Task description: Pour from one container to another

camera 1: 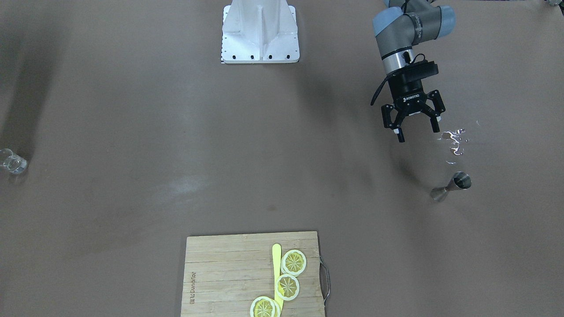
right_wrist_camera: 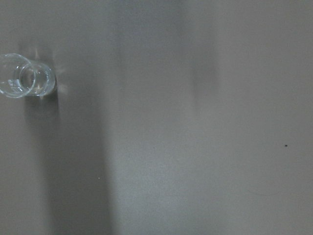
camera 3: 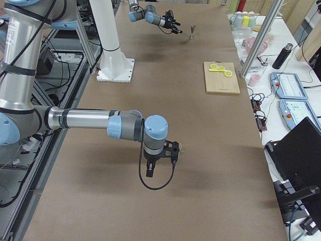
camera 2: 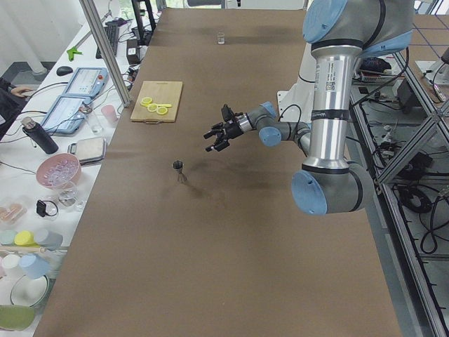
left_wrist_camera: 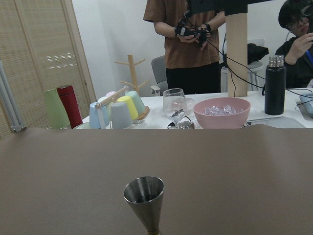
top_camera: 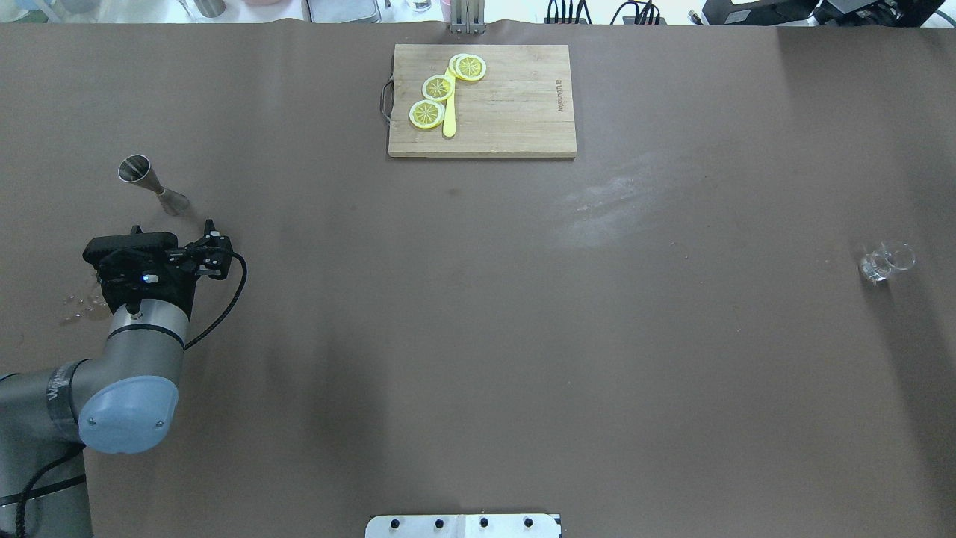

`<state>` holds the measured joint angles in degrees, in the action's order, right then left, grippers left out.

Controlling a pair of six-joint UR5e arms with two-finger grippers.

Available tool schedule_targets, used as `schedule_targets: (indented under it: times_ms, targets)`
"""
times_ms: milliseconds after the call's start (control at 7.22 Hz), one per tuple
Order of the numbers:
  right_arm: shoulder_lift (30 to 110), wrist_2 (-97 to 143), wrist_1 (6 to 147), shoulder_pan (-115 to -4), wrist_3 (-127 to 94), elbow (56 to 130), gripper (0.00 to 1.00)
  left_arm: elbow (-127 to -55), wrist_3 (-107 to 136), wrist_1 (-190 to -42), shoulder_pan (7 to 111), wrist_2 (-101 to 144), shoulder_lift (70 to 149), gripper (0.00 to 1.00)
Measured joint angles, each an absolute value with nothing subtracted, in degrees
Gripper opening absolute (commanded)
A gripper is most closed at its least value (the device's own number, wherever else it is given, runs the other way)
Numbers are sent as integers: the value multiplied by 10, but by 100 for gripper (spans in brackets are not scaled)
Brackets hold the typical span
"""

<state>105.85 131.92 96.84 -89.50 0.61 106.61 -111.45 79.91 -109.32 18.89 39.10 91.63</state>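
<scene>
The steel jigger (camera 1: 451, 187) stands upright on the brown table, also seen as the jigger (top_camera: 153, 183) at the overhead view's left. My left gripper (camera 1: 418, 133) hovers open a little short of it, nothing between its fingers. The left wrist view has the jigger (left_wrist_camera: 144, 196) at bottom centre. The clear glass (top_camera: 885, 261) stands far off on the table's right side. In the right wrist view the glass (right_wrist_camera: 24, 81) is at the upper left. My right gripper (camera 3: 160, 158) hangs near the glass; it is open.
A wooden cutting board (top_camera: 523, 112) with lemon slices and a yellow knife lies at the far middle edge. A small wet spill (camera 1: 454, 143) glistens on the table beside the left gripper. The robot's white base plate (camera 1: 260, 33) sits at the near edge.
</scene>
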Motion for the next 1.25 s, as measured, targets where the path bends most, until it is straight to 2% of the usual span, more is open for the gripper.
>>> schedule_targets:
  times_ms: [692, 1246]
  targets:
    - [1061, 1332, 972, -896, 6, 1067, 100, -1134, 538, -1222, 201, 544, 930, 97]
    - [1061, 1340, 971, -896, 6, 1067, 100, -1147, 350, -1232, 255, 674, 954, 96]
